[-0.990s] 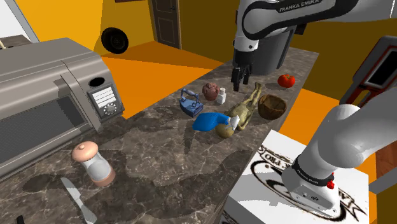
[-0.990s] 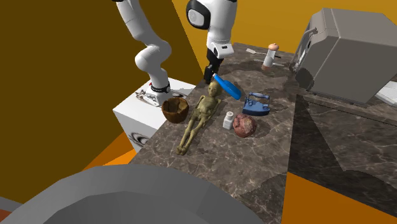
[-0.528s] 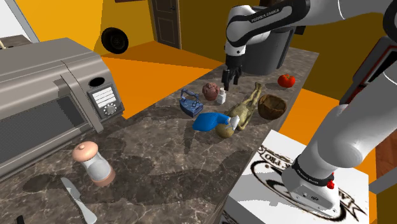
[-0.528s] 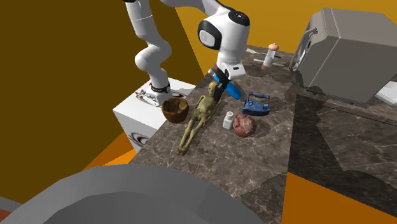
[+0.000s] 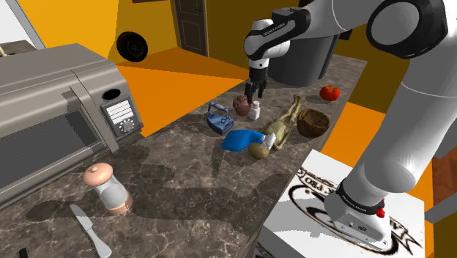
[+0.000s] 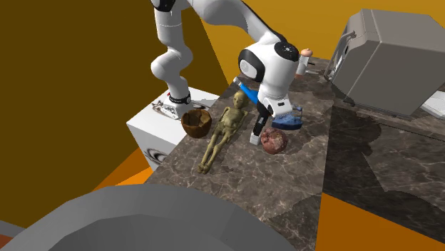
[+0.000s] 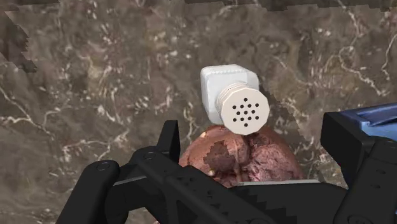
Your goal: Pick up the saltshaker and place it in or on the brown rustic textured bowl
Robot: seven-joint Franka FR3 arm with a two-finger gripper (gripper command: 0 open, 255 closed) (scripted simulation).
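Saltshaker (image 7: 229, 95), white with a holed cap, stands on the dark marble table (image 5: 183, 183), right beside a reddish-brown lump (image 7: 254, 159); I cannot tell whether the two touch. From where I stand, the black jaws hang released and well parted directly over that pair. Through the wrist view the lump sits between them, while the saltshaker is just past their tips, untouched. I'd judge the hand a shade off centre: it needs to slide toward the saltshaker before closing, or it will pinch the lump instead. In the shoulder view the lump (image 5: 240, 103) is at ten o'clock of the saltshaker (image 5: 255, 112). Farther out, at three o'clock, a yellowish skeleton figure (image 5: 285, 121) lies across the route. Beyond it the brown bowl (image 5: 313, 122) sits open side up, ready to receive. A red tomato (image 5: 330, 92) rests at one o'clock of the bowl.
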